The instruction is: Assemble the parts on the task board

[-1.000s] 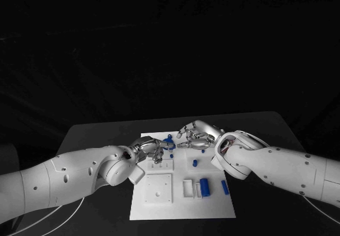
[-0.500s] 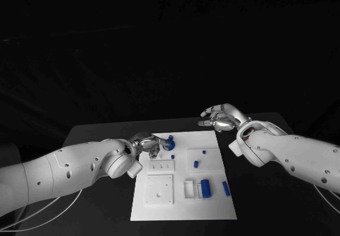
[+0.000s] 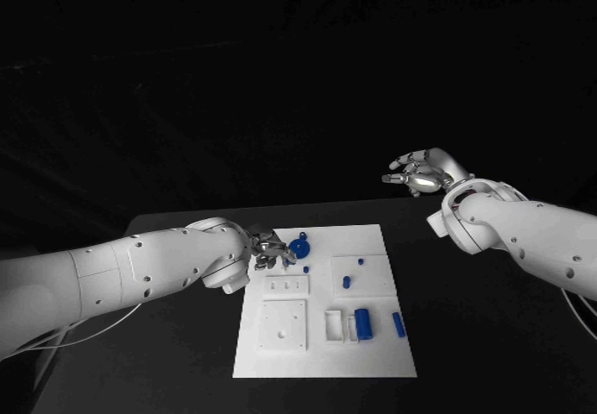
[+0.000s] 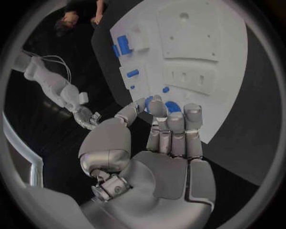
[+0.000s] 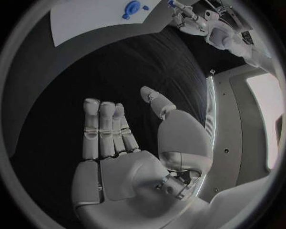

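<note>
The white task board (image 3: 373, 354) lies mid-table. A round blue part (image 3: 303, 247) sits near its far left corner, also seen past my left fingertips (image 4: 173, 106) and from the right wrist (image 5: 132, 8). My left hand (image 3: 267, 248) hovers at the board's left edge, fingers curled toward that part; whether it touches or grips the part is unclear. My right hand (image 3: 421, 172) is raised beyond the board's far right corner, fingers spread and empty (image 5: 119, 143). A blue cylinder (image 3: 362, 323) and a blue bar (image 3: 397, 323) lie on the board's near right.
Small blue pegs (image 3: 307, 269), (image 3: 358, 258) and a short blue piece (image 3: 345, 281) stand on the board's middle. A white holder (image 3: 331, 328) sits left of the cylinder. Bare black table (image 3: 485, 328) surrounds the board.
My right hand has left the board's far left area and moved back to the right. My left hand is still at the round blue part, a little lower.
</note>
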{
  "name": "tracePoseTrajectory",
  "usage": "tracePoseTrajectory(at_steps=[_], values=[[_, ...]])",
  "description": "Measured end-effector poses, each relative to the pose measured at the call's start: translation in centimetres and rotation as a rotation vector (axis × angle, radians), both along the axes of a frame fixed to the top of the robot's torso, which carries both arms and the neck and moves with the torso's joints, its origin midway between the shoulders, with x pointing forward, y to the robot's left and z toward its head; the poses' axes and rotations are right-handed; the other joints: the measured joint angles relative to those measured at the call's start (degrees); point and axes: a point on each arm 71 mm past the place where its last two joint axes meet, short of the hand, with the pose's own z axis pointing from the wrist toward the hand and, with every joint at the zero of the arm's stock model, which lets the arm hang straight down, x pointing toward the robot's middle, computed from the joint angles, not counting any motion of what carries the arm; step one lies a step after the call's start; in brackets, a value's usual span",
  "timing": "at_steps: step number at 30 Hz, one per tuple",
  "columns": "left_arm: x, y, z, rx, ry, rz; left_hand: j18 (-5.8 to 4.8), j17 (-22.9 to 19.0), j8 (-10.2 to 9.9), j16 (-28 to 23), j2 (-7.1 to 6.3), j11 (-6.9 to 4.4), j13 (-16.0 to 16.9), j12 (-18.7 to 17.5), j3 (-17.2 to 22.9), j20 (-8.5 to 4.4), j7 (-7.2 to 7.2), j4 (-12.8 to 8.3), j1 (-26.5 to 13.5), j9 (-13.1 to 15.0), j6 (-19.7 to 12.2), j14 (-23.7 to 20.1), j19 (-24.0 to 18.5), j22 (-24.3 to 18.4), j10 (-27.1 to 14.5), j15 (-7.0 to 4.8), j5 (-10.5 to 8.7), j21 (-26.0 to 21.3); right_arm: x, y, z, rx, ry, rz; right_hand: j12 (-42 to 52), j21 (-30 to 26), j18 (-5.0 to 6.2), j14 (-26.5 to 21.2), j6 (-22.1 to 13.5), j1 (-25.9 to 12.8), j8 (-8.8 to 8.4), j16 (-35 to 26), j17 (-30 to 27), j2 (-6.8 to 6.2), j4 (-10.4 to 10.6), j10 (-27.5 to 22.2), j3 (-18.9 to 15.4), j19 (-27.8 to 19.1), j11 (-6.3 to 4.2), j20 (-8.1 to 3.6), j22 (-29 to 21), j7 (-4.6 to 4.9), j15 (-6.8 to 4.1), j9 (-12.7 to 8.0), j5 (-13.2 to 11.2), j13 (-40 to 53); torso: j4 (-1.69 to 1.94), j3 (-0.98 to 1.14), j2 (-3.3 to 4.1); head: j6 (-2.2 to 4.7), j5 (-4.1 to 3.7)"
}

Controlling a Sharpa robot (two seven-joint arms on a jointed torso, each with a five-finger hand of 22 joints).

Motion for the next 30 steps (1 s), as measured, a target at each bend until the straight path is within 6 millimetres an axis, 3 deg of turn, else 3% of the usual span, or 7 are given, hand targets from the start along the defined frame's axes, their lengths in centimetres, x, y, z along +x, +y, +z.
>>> tracePoseTrajectory(at_steps=[6,10,11,13,18,24,30], values=[[0.4,-0.3,-0.2,0.079,-0.02,0.007,-0.45,0.0,-0.4,0.0,-1.03,0.05,-0.08,-0.06,1.61,-0.34,-0.02,1.61,0.26,0.03,0.65,0.58,0.75,0.0,0.9,-0.08,-0.72,0.41,1.1,0.1,0.4,0.001,-0.011,-0.019,-2.66,-2.84,1.49,-2.51,-0.1,0.0,0.0,-2.03,-1.83,0.0,0.15,-0.3,-0.16,-2.42,0.3,1.83,-0.63,0.11,0.41,-0.11,0.47,-4.02,0.09,0.08,-0.44,-0.79,0.12],[0.3,-1.0,-0.7,0.095,-0.018,0.002,-0.63,0.0,-0.56,0.0,-1.27,-0.04,-0.06,-0.06,1.99,-0.31,0.01,1.89,0.02,0.21,0.97,0.76,1.12,-0.01,1.02,-0.04,-0.82,0.44,1.4,0.6,0.6,0.003,-0.017,-0.013,-2.99,-3.7,1.87,-3.14,-0.1,0.24,0.25,-2.35,-2.47,0.21,0.15,-0.51,-0.16,-2.96,0.51,2.37,-0.63,0.11,0.71,-0.18,2.9,-5.49,0.19,0.14,-0.67,-1.48,0.17],[0.2,-1.1,-0.8,0.098,-0.017,0.001,-0.58,0.02,-0.68,0.0,-1.48,-0.07,-0.02,-0.06,2.57,-0.42,0.02,2.45,-0.18,2.29,0.99,0.85,1.22,-0.01,1.05,0.02,-0.61,0.44,1.5,0.8,0.6,0.003,-0.018,-0.012,-3.38,-4.1,2.25,-3.62,-0.1,0.45,0.26,-2.6,-2.73,-0.01,0.15,-0.95,-0.15,-3.34,0.53,2.75,-0.63,0.12,0.76,-0.24,3.31,-6.07,0.23,0.15,-0.7,-1.62,0.17],[0.1,-1.3,-1.3,0.107,-0.016,0.002,-0.41,0.07,-0.69,0.0,-1.64,-0.1,0.03,-0.06,2.69,-0.6,0.0,2.57,-0.35,2.95,1.03,0.94,1.41,-0.01,1.08,-0.04,-0.02,0.44,1.6,1.2,0.6,0.005,-0.016,-0.004,-4.13,-5.01,2.37,-4.53,-0.14,0.46,0.27,-3.3,-3.43,-0.01,0.15,-1.14,-0.16,-4.24,0.73,3.08,-0.73,0.15,0.93,-0.25,3.33,-7.26,0.34,0.14,-0.77,-1.88,0.1],[0.0,-1.1,-2.3,0.125,-0.012,0.014,0.09,0.17,-0.9,0.0,-1.76,-0.1,0.12,-0.06,3.04,-0.51,-0.02,2.79,-0.66,3.72,1.4,1.28,1.52,-0.01,1.49,0.02,0.31,0.67,1.6,1.9,0.6,0.007,-0.012,0.012,-11.06,-11.23,3.61,-7.03,0.33,0.46,0.88,-8.31,-8.35,-0.01,0.31,-0.4,0.01,-6.88,1.16,5.25,-3.08,0.67,2.35,-0.42,3.56,-15.26,0.49,0.14,-0.85,-2.33,-0.04],[0.0,-1.3,-3.0,0.135,-0.008,0.022,0.09,0.29,-0.88,0.0,-1.41,-0.12,0.23,-0.06,3.04,-0.72,-0.06,2.79,-1.2,4.03,1.5,1.45,1.73,-0.02,1.52,0.04,0.42,0.67,1.7,2.0,0.5,0.006,-0.008,0.016,-15.36,-15.09,4.0,-7.21,0.26,0.46,1.01,-11.3,-11.01,-0.01,0.31,0.77,0.0,-7.53,1.29,5.91,-4.55,0.92,3.23,-0.63,3.68,-19.89,0.49,0.12,-0.85,-2.83,-0.08],[-0.4,-1.1,-4.3,0.139,0.008,0.031,0.05,0.29,-0.66,0.0,-1.39,-0.15,0.26,-0.06,3.08,-0.8,-0.06,2.81,-1.65,4.06,1.52,1.56,1.82,-0.02,1.55,0.12,0.42,0.67,1.7,2.3,0.5,0.007,-0.006,0.024,-15.52,-15.35,4.0,-7.22,0.26,0.46,1.23,-11.48,-11.25,-0.01,0.31,0.85,0.0,-7.3,1.21,6.13,-4.59,0.92,3.23,-0.63,3.94,-20.53,0.49,0.13,-0.84,-3.3,-0.05]])
